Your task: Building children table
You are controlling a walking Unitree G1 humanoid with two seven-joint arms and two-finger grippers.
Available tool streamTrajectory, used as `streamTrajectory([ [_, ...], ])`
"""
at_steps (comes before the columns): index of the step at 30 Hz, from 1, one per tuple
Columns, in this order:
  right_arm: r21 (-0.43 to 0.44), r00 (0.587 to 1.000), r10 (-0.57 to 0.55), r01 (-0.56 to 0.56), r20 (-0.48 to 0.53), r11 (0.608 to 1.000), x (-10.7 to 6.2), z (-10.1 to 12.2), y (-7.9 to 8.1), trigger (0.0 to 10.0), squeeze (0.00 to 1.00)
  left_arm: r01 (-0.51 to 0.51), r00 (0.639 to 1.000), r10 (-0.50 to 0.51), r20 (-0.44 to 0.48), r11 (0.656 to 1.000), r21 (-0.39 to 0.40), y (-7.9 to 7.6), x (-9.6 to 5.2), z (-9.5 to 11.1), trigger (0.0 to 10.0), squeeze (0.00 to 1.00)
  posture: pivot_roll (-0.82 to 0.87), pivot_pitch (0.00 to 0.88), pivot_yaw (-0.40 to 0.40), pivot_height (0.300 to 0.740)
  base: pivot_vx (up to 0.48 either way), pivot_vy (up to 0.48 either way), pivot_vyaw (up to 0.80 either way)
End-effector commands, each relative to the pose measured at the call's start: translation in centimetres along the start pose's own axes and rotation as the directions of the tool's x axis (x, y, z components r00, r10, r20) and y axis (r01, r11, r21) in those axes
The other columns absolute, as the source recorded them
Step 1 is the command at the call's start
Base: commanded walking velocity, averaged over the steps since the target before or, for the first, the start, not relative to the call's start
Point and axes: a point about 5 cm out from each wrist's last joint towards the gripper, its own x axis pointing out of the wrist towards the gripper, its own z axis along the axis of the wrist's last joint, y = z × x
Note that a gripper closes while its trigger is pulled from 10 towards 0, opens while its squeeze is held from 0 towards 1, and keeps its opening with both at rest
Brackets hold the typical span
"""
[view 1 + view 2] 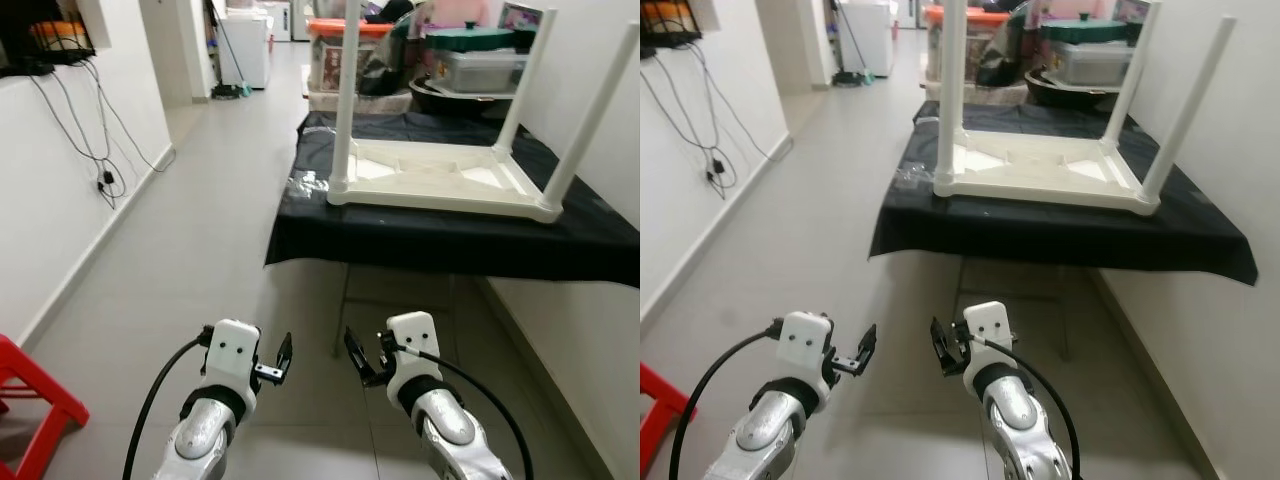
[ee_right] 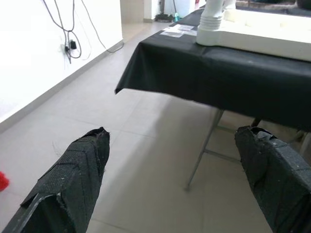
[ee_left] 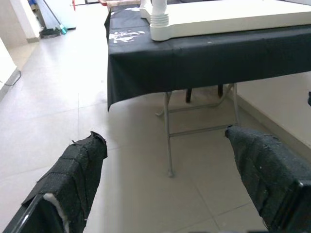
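Left end effector [image 1: 280,362] and right end effector [image 1: 358,362]: both open, empty, held above worktop height, side by side, fingertips turned toward each other, well short of the worktop. Left fingers [image 3: 77,174] and right fingers [image 2: 73,179]: spread wide in the wrist views, wrapped in black tape, nothing between them. Black cables looping from each wrist back along the silver arms.

Ahead: folding worktop [image 1: 560,250] draped in a black cloth hanging over the near edge, metal legs [image 3: 168,141] visible beneath.

On the cloth: white child's table [image 1: 440,175], upside down, top flat on the worktop, underside ribs facing up. Four white legs standing upright from the corners: near-left leg [image 1: 345,95], near-right leg [image 1: 590,115], far-right leg [image 1: 525,85], far-left leg hidden behind the near-left one in the head views. Socket collar of the near-left leg [image 3: 159,22] at the corner close to the worktop's left edge.

Behind the table: storage boxes, one with an orange lid [image 1: 340,28], one grey with a green lid [image 1: 475,55], plus dark bags.

Left of scene: white wall with black cords [image 1: 85,115] hanging to a plug near the skirting; red stool [image 1: 30,395] at the lower left corner on the floor; white appliance [image 1: 245,45] far down the corridor.
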Motion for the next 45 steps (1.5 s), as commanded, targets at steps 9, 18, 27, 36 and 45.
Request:
streamTrajectory([
  [9, -0.010, 1.000, 0.002, -0.002, 0.001, 1.000, -0.2, -0.1, 0.1, 10.0, 0.00, 0.007, 1.000, -0.007, -0.009, 1.000, 0.019, -0.1, -0.2, -0.3, 10.0, 0.00, 0.04, 0.000, -0.026, 0.740, 0.323, 0.000, 0.00],
  [18, -0.003, 1.000, -0.003, 0.003, 0.004, 1.000, -0.2, -0.1, 0.2, 10.0, 0.00, 0.014, 1.000, -0.014, -0.013, 1.000, 0.020, -0.1, -0.3, -0.4, 10.0, 0.00, 0.04, 0.000, -0.023, 0.740, 0.325, 0.000, 0.00],
  [27, 0.003, 1.000, -0.006, 0.006, 0.003, 1.000, -0.1, 0.0, 0.1, 10.0, 0.00, 0.014, 1.000, -0.014, -0.012, 1.000, 0.021, -0.1, -0.2, -0.3, 10.0, 0.00, 0.05, 0.000, -0.026, 0.740, 0.324, 0.000, 0.00],
  [36, 0.012, 1.000, -0.025, 0.025, 0.008, 1.000, -0.1, 0.1, 0.0, 10.0, 0.00, 0.020, 1.000, -0.019, -0.013, 1.000, 0.022, -0.2, -0.2, -0.2, 10.0, 0.00, 0.05, 0.000, -0.020, 0.740, 0.328, 0.000, 0.00],
  [45, 0.052, 0.983, -0.175, 0.173, 0.045, 0.984, 0.0, 0.7, -1.9, 10.0, 0.00, 0.016, 1.000, -0.015, -0.008, 1.000, 0.016, -0.1, -0.3, -0.1, 10.0, 0.00, 0.05, 0.000, -0.024, 0.740, 0.327, 0.000, 0.00],
])
